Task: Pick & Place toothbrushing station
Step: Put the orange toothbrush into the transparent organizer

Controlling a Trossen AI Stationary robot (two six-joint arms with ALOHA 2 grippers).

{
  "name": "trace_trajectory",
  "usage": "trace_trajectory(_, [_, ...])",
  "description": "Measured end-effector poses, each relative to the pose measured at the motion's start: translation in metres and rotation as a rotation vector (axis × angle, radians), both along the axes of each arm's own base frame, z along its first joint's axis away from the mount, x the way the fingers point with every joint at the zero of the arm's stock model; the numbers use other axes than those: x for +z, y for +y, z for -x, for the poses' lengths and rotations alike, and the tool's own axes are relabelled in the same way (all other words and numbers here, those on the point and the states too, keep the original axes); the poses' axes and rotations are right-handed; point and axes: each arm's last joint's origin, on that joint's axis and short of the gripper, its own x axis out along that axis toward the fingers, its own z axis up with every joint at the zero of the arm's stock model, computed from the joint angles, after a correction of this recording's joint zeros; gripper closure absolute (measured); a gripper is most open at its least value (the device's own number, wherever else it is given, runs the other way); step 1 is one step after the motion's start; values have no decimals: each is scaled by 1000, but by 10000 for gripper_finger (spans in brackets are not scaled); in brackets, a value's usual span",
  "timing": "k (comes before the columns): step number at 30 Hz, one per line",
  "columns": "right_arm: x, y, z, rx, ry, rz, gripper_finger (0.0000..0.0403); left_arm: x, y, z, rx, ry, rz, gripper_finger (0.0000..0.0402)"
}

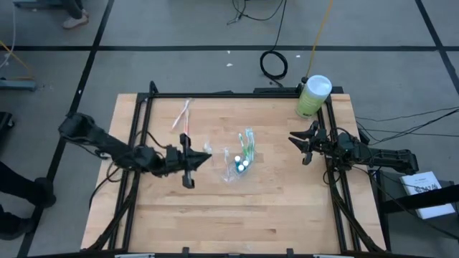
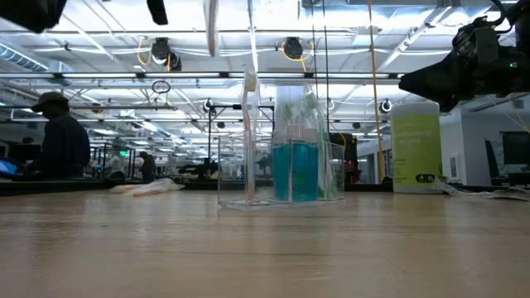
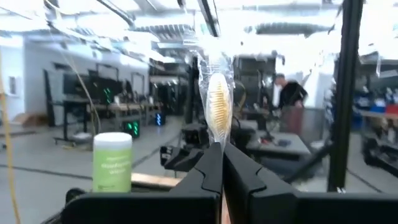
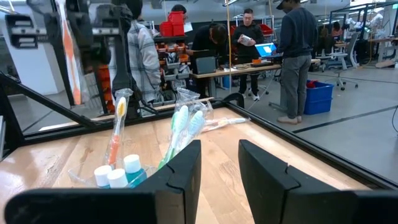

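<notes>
Toothbrush handle hidden between fingers

The table is pale wood, smooth and matt, with visible plank grain. The holder is clear, glossy plastic, and the toothbrush heads wear crinkly transparent wrap. The tube caps look like smooth white plastic. Both arms' fingers are matt black plastic. The canister is satin pale green.
</notes>
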Motion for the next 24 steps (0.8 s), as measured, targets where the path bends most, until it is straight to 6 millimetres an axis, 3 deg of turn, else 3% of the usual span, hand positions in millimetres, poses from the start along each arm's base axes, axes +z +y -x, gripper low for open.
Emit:
trace_trajectory(11, [0, 0, 0, 0, 0, 0, 305, -55, -9, -25, 45, -51, -22, 401])
trace_trajectory(24, [0, 0, 0, 0, 0, 0, 305, -76, -9, -34, 24, 2, 54, 401])
